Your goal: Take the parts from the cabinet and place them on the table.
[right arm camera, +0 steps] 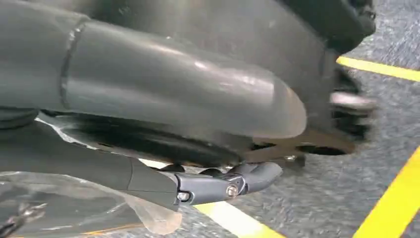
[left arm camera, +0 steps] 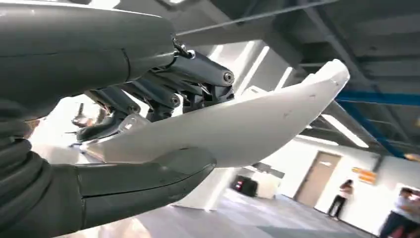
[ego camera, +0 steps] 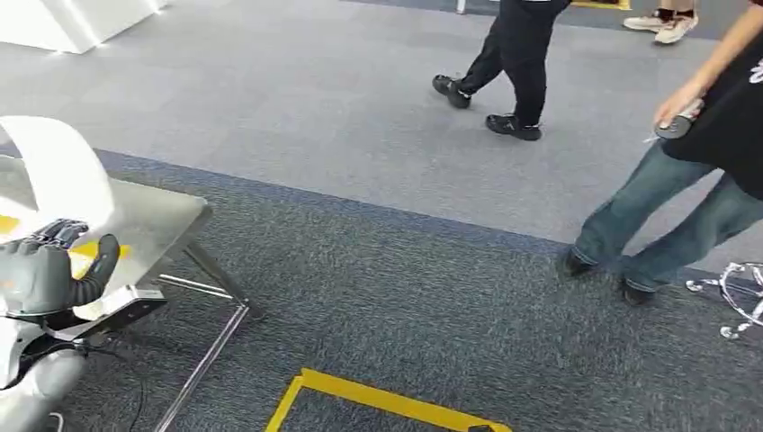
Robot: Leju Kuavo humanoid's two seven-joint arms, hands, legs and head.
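While the head view looks down over grey carpet, the left hand (ego camera: 49,270) sits at the far left, its dark fingers and thick grey thumb clasped on a curved white plastic shell part (ego camera: 58,175) that rises above it; the left wrist view shows the same part (left arm camera: 233,124) pinched between the thumb below and the fingers (left arm camera: 163,94) above; beneath and beside the hand lies a shiny metal table (ego camera: 153,225) with slanted legs; a yellow tape line (ego camera: 378,396) marks the darker carpet in the middle; further right a person in black trousers (ego camera: 513,54) walks on the paler floor, and a person in blue jeans (ego camera: 666,216) stands at the right edge; in the right wrist view the right hand (right arm camera: 198,109) holds a dark, bulky, curved part between its thumb and fingers.
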